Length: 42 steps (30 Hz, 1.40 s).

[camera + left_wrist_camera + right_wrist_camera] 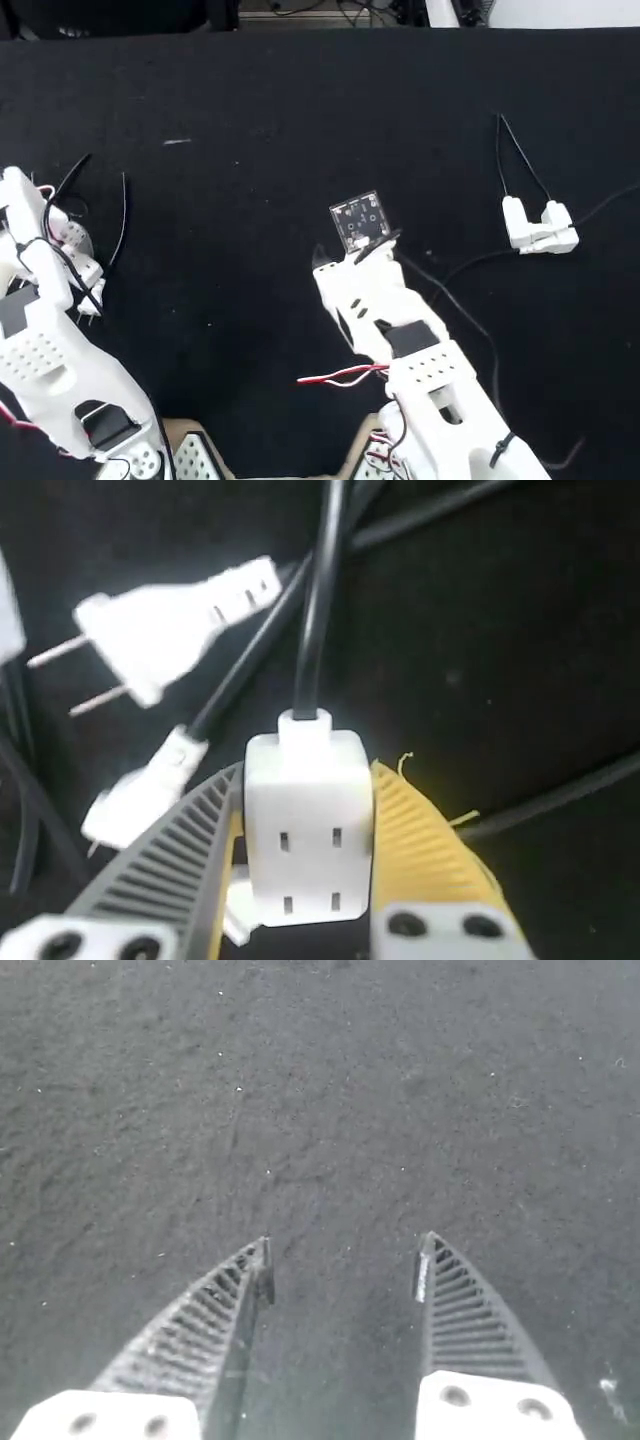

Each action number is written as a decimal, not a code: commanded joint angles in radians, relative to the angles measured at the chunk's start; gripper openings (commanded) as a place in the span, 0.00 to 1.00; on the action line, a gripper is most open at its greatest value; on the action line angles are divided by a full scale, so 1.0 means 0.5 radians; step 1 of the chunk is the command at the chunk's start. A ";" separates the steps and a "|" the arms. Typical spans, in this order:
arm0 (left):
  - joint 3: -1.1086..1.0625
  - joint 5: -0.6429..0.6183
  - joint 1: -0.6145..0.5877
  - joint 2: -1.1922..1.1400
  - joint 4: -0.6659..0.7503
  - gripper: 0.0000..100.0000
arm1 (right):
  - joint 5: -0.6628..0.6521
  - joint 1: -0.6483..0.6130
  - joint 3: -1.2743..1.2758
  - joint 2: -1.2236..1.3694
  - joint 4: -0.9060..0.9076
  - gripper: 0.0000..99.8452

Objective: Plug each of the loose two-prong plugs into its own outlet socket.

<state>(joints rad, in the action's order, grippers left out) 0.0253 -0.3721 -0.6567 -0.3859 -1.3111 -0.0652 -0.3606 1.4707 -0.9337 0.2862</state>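
Left gripper [305, 775]: clamped on the white socket [305, 830], one finger on each side; sits at 9 o'clock on the cloth [250, 120].
Socket: one; two slot pairs face the wrist camera; long axis runs along the fingers, with its black cord [318, 600] leaving the far end.
Plugs: two, white, just past the socket; the big plug [165, 635] lies crosswise to the cord with two bare prongs; the small plug [140, 798] is partly hidden.
Right gripper [342, 1255]: part open, holding nothing, over bare cloth near centre.
Right gripper's own camera board: one, square, just at its 12 o'clock.
White pieces [540, 228]: two, touching, at 3 o'clock; I cannot tell what they are.
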 commanded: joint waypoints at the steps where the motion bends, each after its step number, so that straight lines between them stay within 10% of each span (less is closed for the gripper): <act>1: 0.364 0.006 -0.008 0.031 -0.273 0.03 | -0.006 -0.018 -0.014 -0.057 -0.046 0.22; 9: 1.020 0.009 0.041 0.021 -0.902 0.03 | -0.006 -0.018 -0.014 -0.057 -0.046 0.22; 22: 0.428 0.727 0.575 0.212 -0.899 0.03 | -0.006 -0.006 -0.014 -0.066 -0.046 0.22; 31: -0.094 0.773 1.051 0.927 -0.884 0.03 | 0.009 0.123 -0.002 -0.066 -0.123 0.22; 42: -0.971 0.758 1.514 1.132 0.086 0.05 | 0.012 0.169 -0.008 -0.066 -0.126 0.22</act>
<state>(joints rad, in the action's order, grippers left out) -0.4227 0.0038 0.0675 0.1327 -1.4139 -0.0652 -0.3007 1.4753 -0.9337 0.2509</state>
